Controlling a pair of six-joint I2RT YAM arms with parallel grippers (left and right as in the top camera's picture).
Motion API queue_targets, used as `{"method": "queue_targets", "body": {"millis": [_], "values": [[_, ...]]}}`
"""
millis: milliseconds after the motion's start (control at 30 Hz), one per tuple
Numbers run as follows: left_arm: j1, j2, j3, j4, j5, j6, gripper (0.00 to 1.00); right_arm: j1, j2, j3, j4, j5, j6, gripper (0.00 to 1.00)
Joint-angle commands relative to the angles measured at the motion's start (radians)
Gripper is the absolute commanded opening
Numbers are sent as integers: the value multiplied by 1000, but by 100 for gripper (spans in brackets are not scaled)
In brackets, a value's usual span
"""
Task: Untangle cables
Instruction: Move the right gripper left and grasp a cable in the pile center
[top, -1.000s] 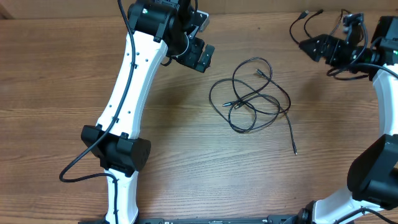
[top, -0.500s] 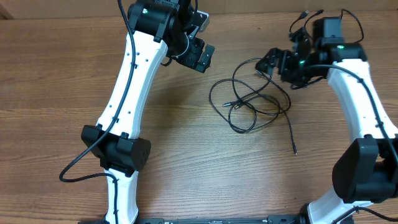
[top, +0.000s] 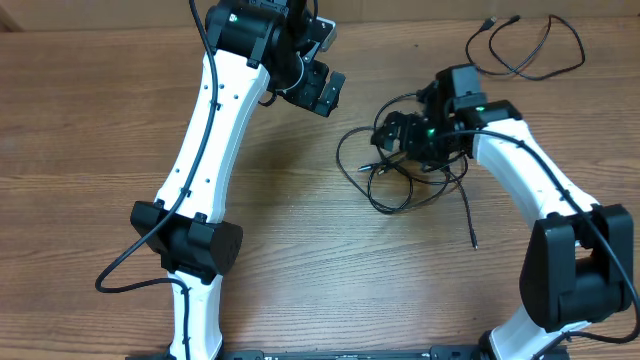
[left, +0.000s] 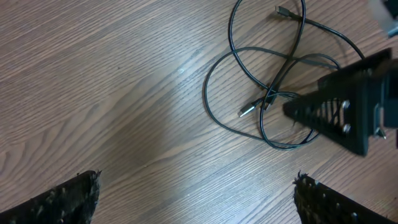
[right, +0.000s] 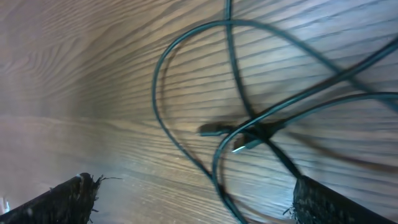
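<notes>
The brown wood-grain laminate table (top: 80, 120) carries a tangle of thin black cables with small plug ends (left: 272, 93), lying flat right of centre with its loops crossing one another. A separate thin black looped cable (top: 525, 73) lies well apart, near the far right corner.

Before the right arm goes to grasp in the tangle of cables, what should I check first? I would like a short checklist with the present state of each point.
1. Right gripper open: ok.
2. Right gripper above the tangle: ok; two plugs lie between its fingers in the wrist view.
3. Its height over the table: cannot tell.
4. Which strand lies on top at the crossing: cannot tell, blurred.
5. Left gripper open and apart from the tangle: ok.
6. Loose end lying free on the table: ok.
</notes>
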Motion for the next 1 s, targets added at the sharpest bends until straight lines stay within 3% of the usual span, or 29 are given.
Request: {"method": "queue_targets", "body": {"millis": [0, 433, 667, 967], "values": [[-2, 3, 13, 1, -2, -6, 100, 23, -3, -10, 5, -1, 31, 100], [-1, 3, 13, 1, -2, -6, 100, 117, -3, -222, 264, 34, 155, 99], [-2, 3, 13, 1, -2, -6, 99, 120, -2, -288, 398, 37, 162, 94], [-2, 3, 13, 1, -2, -6, 100, 129, 10, -296, 415, 61, 163, 90]]}}
